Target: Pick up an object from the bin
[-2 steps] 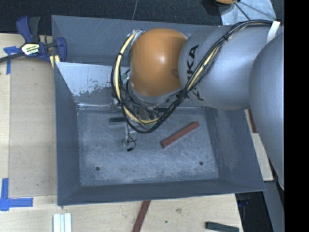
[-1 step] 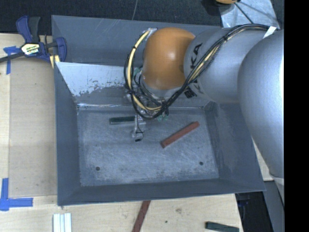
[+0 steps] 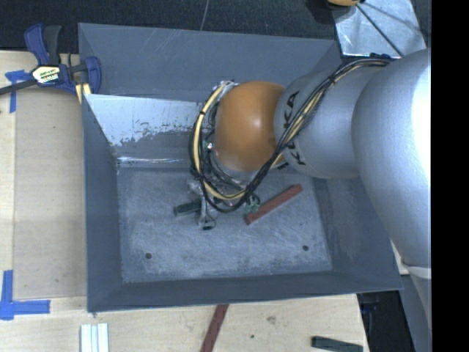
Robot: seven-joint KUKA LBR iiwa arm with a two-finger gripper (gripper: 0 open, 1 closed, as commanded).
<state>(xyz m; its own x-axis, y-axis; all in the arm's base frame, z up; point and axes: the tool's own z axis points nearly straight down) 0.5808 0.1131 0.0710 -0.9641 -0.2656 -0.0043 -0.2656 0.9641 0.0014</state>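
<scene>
My gripper [image 3: 204,213] reaches down near the middle of the bin floor, below the orange dome and its cables. A small dark green thing [image 3: 186,209] lies on the floor right at the gripper's left side, touching or very close to the fingertips; I cannot tell whether it is between them. A reddish-brown flat stick [image 3: 274,203] with a dark lower end lies tilted on the floor just right of the gripper, apart from it.
The arm comes in from the right and covers the bin's right back part. The floor to the left and front of the gripper is bare grey metal with sloping walls around it.
</scene>
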